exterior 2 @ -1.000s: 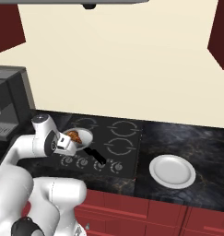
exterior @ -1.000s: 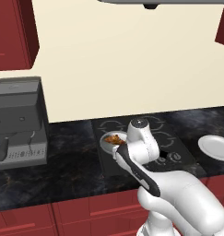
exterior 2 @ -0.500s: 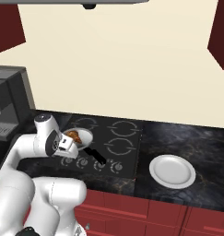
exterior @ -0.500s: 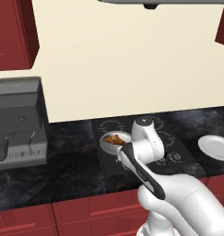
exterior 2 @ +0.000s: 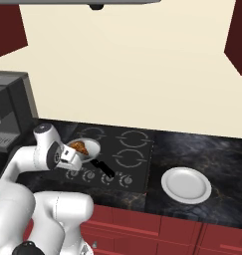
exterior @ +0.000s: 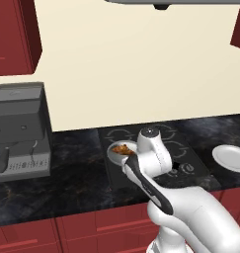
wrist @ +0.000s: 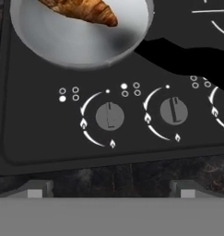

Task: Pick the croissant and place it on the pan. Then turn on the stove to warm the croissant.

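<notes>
The croissant lies in the silver pan on the stove's front left burner, also seen as croissant in pan and croissant. The pan's black handle points toward the knob row. My gripper hovers open and empty over the front of the stove, just short of the pan. Its fingertips straddle the leftmost knob, with a second knob beside it. From the right base view the gripper hangs over the stove's left front corner.
A white plate sits on the dark counter right of the stove. A grey coffee machine stands on the counter to the left. Red cabinets run below the counter edge, and a hood hangs above.
The hand has drifted slightly back to the left along the stove's front. The jaws have stayed wide and the croissant rests in the pan as before.
</notes>
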Motion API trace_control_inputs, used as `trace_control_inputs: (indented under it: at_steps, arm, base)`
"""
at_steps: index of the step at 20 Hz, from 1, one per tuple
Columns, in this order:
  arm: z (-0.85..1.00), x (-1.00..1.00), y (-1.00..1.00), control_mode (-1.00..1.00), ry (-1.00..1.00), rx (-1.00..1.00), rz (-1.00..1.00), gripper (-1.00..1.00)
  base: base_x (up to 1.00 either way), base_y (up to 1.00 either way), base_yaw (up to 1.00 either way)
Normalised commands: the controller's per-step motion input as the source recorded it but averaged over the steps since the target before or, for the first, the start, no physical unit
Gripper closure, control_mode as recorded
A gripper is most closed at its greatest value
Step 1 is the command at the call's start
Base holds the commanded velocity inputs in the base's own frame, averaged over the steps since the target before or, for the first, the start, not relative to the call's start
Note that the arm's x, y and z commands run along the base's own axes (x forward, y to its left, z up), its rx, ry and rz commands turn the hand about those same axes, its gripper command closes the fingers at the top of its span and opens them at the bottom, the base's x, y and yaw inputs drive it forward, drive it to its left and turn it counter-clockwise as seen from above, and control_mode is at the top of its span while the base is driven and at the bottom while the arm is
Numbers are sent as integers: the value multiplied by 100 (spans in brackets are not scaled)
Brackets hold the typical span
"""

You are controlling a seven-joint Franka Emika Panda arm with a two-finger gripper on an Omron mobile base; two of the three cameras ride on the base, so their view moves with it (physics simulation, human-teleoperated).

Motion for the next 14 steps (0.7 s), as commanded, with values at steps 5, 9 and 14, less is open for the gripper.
trace_control_inputs:
  at_steps: [5, 9, 14]
  arm:
    - [-15, 0, 0, -100, -7, 6, 0, -100]
    - [-31, 0, 0, -100, -6, 11, 0, -100]
    - [-32, 0, 0, -100, -5, 9, 0, -100]
  base:
    - [0, 0, 0]
    - [0, 0, 0]
    - [0, 0, 0]
